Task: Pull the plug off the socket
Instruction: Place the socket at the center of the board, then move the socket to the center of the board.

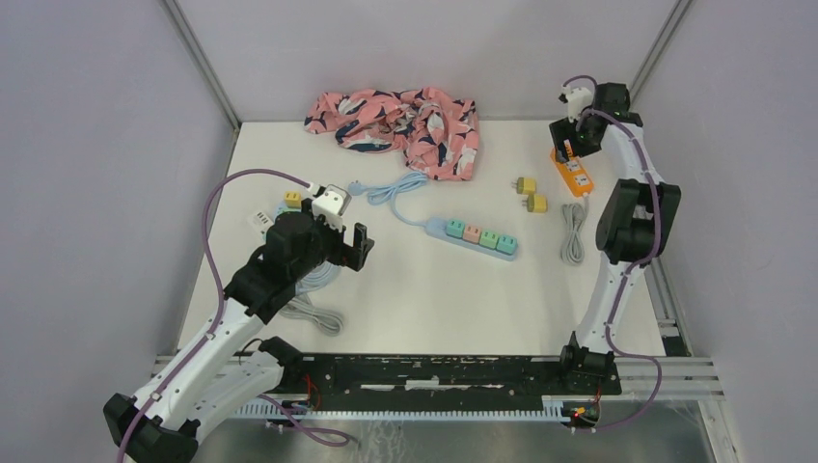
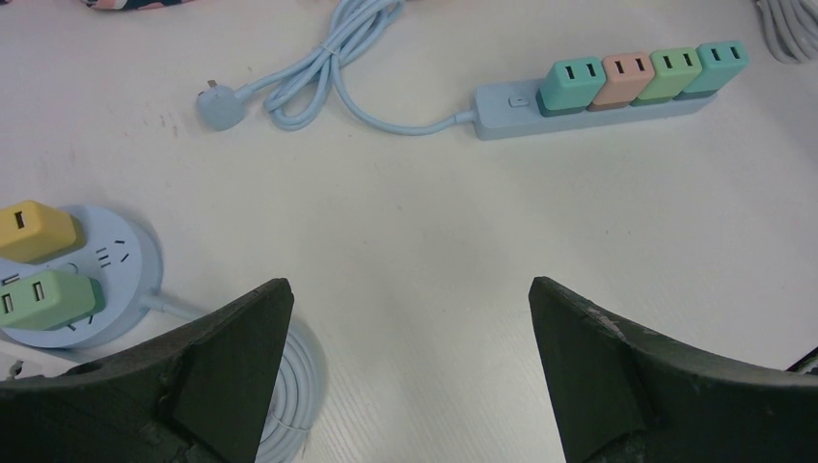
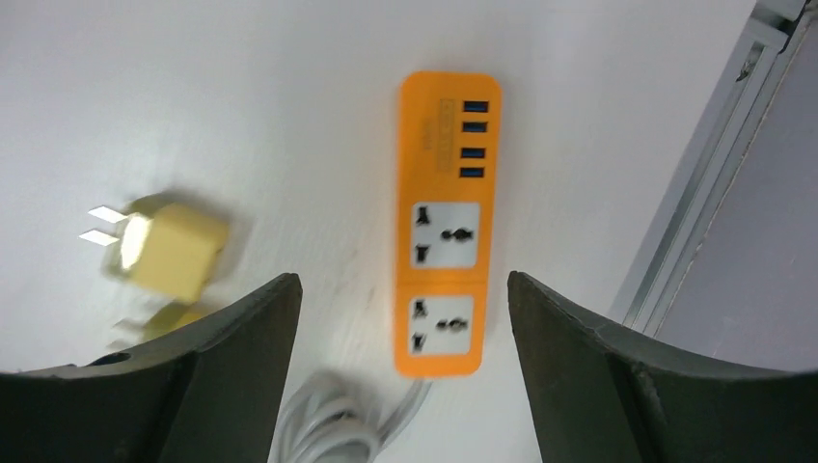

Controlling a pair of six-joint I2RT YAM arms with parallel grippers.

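Well, from above I'm holding my left gripper (image 1: 352, 249) wide open over the white worktop (image 1: 434, 309), to the left of the blue strip (image 1: 431, 228), which is carrying four pastel plugs (image 1: 480, 236). My right gripper (image 1: 571, 130) is hovering over the orange strip (image 1: 573, 176), near two loose yellow plugs (image 1: 531, 195).

Through the left wrist camera, those pastel plugs are sitting shoulder to shoulder, smooth and boxy. I'm judging I could be pinching two at once, or lifting the light plastic strip along with them. A round socket (image 2: 125, 256) is showing at lower left, bearing two more.

Through the right wrist camera my fingers (image 3: 222, 367) are standing wide apart over glossy orange plastic with only bare sockets, so nothing is waiting to be pulled there.
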